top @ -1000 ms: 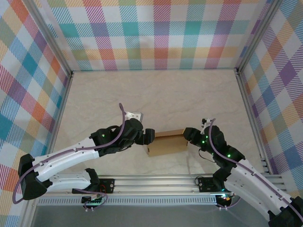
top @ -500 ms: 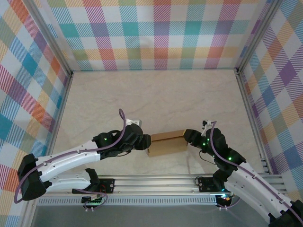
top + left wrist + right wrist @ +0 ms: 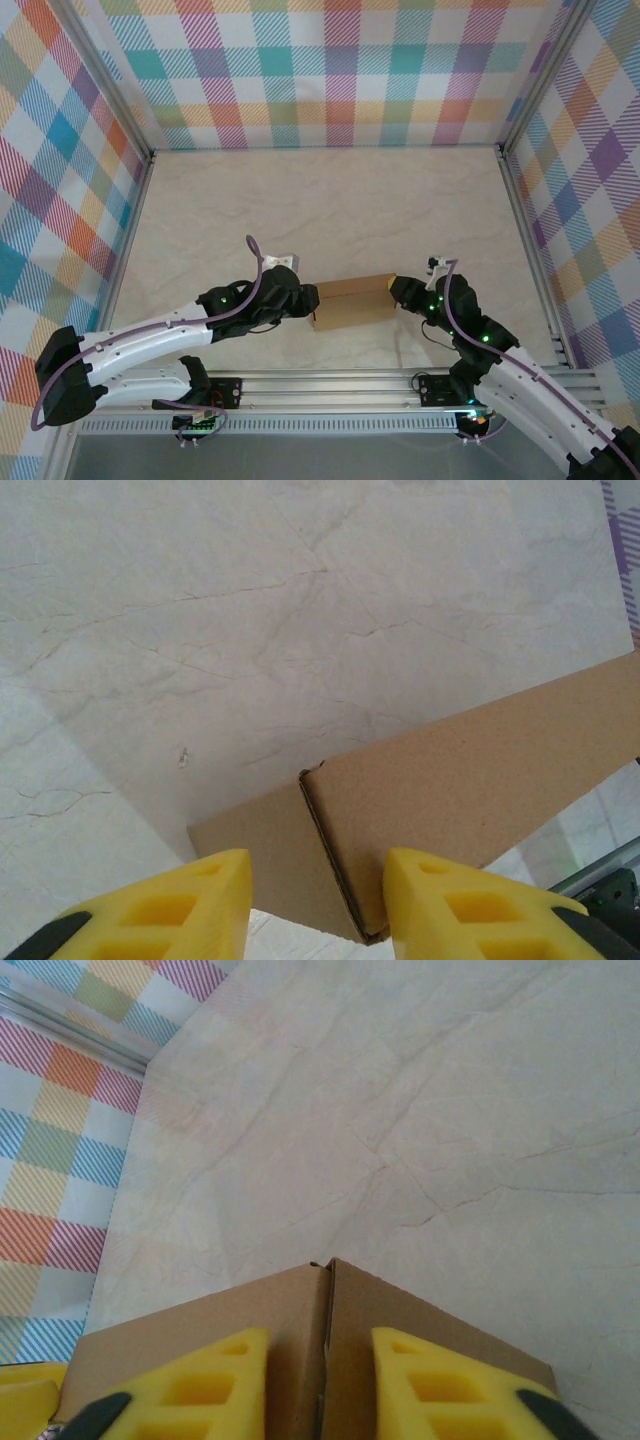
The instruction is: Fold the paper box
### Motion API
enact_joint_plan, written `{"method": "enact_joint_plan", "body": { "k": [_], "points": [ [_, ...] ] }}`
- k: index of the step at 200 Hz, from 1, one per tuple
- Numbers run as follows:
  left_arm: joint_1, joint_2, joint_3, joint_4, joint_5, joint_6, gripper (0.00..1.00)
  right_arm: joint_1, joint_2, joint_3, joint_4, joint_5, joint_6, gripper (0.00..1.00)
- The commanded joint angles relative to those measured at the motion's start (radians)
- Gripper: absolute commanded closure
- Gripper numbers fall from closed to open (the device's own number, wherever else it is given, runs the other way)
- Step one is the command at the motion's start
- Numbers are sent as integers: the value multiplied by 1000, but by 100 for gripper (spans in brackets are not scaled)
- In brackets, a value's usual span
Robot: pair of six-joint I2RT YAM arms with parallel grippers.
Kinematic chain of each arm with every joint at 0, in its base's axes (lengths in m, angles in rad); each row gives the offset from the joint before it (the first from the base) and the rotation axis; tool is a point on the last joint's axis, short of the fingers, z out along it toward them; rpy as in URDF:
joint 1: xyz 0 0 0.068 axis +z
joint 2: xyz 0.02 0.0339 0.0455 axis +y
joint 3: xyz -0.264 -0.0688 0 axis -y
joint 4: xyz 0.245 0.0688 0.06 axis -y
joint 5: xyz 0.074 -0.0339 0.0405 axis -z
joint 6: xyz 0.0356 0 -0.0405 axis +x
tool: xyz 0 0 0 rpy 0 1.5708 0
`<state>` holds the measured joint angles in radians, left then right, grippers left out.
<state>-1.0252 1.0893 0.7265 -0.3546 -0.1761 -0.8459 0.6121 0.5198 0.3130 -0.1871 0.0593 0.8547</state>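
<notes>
Box: paper box (image 3: 350, 302) is held folded above the table (image 3: 330, 200), near the front, between both arms.
Left gripper (image 3: 318, 858): part-open astride the box's left end; contact unclear.
Right gripper (image 3: 320, 1334): part-open astride the right end; grip unclear.
Handling: probably light, stiff, crushable; hold by the end corners.

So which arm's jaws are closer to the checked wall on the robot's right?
Right. The right jaws straddle the paper box's end facing that wall; the left jaws straddle the opposite end, farther off.
</notes>
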Motion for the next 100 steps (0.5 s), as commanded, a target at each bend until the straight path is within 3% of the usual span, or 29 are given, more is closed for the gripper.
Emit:
{"method": "enact_joint_plan", "body": {
  "k": [1, 41, 66, 100],
  "points": [
    [14, 56, -70, -162, -3, 7, 63, 5, 24, -66, -187, 2, -31, 80],
    [14, 66, -42, -167, -18, 52, 60, 5, 18, -31, -188, -13, -55, 78],
    [14, 53, -4, -170, -42, 111, 40, 5, 7, -24, -189, -16, -82, 76],
    [14, 50, 117, -197, -49, 226, 23, 4, -1, -43, -195, -32, -121, 74]
  ]
}}
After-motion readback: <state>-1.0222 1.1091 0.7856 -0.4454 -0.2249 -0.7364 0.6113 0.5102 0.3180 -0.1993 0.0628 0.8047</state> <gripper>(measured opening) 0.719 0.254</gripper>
